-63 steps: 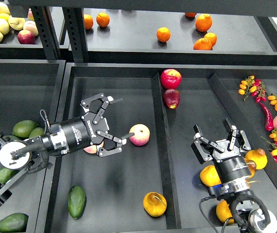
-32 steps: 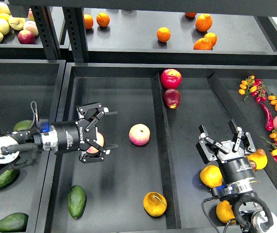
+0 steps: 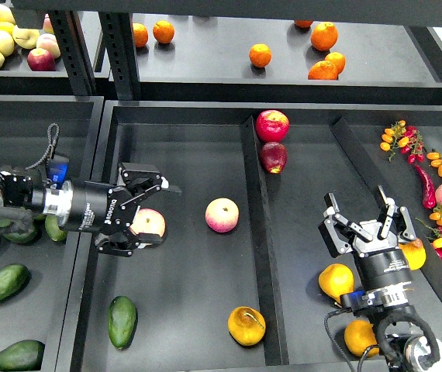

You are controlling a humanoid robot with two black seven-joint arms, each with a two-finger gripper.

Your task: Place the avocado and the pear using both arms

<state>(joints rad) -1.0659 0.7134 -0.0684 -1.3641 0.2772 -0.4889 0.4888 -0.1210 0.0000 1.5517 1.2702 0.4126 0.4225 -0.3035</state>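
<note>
A robot's head camera looks down on black display trays of fruit. In the middle tray an avocado [image 3: 122, 322] lies alone near the front left corner, and a pear [image 3: 246, 325] with a brown bruised patch lies near the front right, against the divider [image 3: 253, 232]. The left gripper [image 3: 145, 222] reaches in from the left with its jaws apart around nothing, hovering over a pink-cream fruit [image 3: 148, 224], well above the avocado in the view. The right gripper [image 3: 364, 227] stands in the neighbouring right tray, jaws apart and empty, among other yellow-orange pears [image 3: 336, 281]. Both target fruits appear still to be picked up. To grasp cleanly, each arm should probably come straight down over its fruit before closing, so the fingers nudge neither loose, roll-prone fruit nor the divider.
</note>
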